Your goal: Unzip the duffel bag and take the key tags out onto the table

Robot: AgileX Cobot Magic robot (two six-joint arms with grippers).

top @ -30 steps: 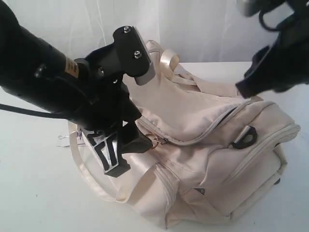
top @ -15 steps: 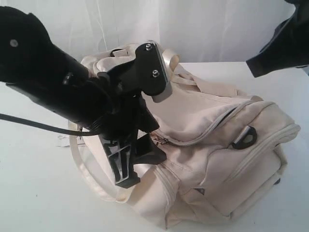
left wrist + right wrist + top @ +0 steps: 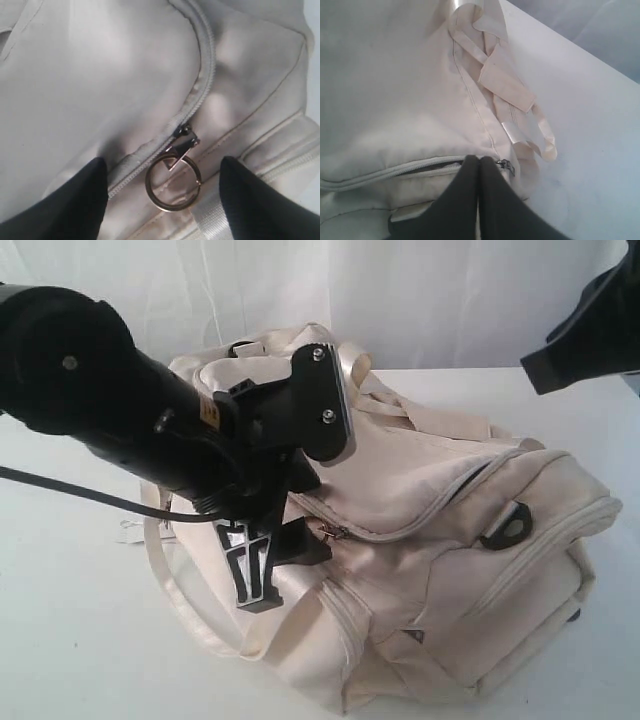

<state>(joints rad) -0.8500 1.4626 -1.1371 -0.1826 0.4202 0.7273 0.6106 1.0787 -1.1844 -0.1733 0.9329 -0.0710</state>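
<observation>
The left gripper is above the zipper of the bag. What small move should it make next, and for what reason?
Probably lower the left gripper slightly and close it on the metal ring that hangs from the zipper. Its jaws stand open on either side of the ring, not touching it, and the zipper of the bag looks partly open here.

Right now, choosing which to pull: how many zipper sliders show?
2: a ringed slider at the open left gripper, a second slider beside the shut right gripper; more may be hidden.

wrist views close above duffel bag (image 3: 420, 490); exterior wider
</observation>
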